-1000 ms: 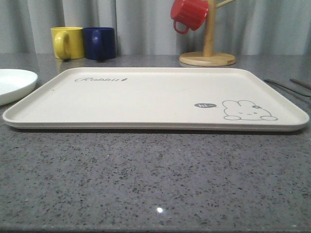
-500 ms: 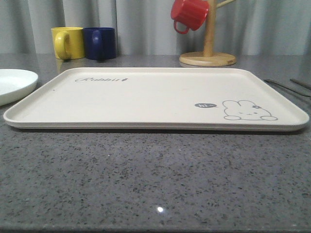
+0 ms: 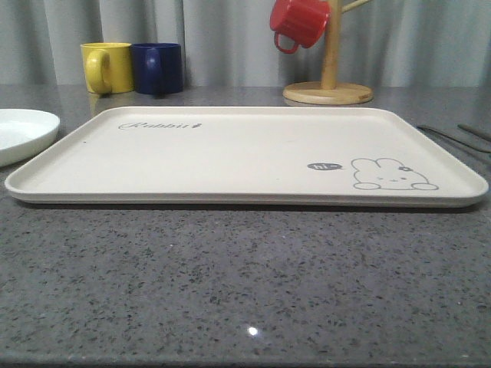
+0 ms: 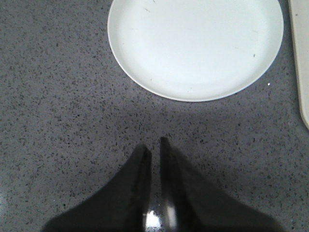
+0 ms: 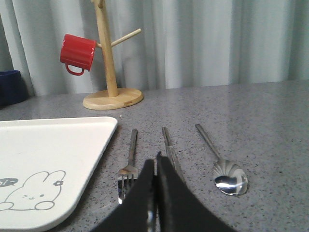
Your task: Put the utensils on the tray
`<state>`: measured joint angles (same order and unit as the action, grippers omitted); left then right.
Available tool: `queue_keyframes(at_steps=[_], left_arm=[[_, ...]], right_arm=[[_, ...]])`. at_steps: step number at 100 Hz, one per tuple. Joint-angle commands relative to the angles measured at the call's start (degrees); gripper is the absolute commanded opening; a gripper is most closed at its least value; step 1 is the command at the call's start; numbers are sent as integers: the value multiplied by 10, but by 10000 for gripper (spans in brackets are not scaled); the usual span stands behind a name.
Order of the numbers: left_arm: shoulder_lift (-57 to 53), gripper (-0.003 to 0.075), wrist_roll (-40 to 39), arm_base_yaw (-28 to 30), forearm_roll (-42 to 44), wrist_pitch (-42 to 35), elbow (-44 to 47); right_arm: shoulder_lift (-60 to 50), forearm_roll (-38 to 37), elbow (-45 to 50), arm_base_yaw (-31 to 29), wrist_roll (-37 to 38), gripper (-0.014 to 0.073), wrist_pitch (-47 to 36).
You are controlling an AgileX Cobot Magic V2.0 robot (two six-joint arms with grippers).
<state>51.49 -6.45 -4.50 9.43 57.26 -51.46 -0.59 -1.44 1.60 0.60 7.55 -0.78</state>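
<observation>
The cream tray (image 3: 230, 153) with its rabbit drawing lies bare in the middle of the table. On the stone right of it lie the steel utensils: a fork (image 5: 130, 162), a knife (image 5: 167, 142) and a spoon (image 5: 227, 174), side by side; in the front view they are thin lines (image 3: 453, 136) at the far right. My right gripper (image 5: 155, 162) hovers low over them, shut and empty, its tips between the fork's head and the knife. My left gripper (image 4: 153, 144) is slightly open and empty, above bare stone near a white plate (image 4: 193, 43).
The round white plate (image 3: 19, 134) sits left of the tray, whose rim (image 4: 301, 58) edges the left wrist view. A yellow mug (image 3: 106, 67) and a blue mug (image 3: 157, 67) stand at the back left. A wooden mug tree (image 3: 330, 77) with a red mug (image 3: 298, 21) stands behind the tray.
</observation>
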Motion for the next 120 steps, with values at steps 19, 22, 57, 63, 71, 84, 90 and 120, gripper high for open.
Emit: queue_keyframes(at_steps=[19,22,57,63,71,84,90,120], left_arm=[[4,555,12,1,-21,-20,-20],[6,549,13,1,-21,-20,-21],[151,524,55,18,-37,32,-168],[192,524,89,30,-56,57,-204],[240,524,103,53,-77,76,-257],[315,524,117,85,-78,99,-328],[344,524,131,100,-78,117,-358],[444,515,152,155,-94,125,-392]], right_arm=[[-13,-1,-11,-4,-6,-69,-48],[-13,-1,-11,-4,-6,-69,-48],[-13,-1,-11,-4,-6,-69,-48],[-13,-1,-11,-4,-6,-69,-48],[-13,-1,-11,-4,-6,-69,-48],[-13,-1,-11,-4,-6,-69,-48],[-13,-1,-11,-4,-6,-69,-48],[-13,-1,-11,-4,-6,-69,-48]])
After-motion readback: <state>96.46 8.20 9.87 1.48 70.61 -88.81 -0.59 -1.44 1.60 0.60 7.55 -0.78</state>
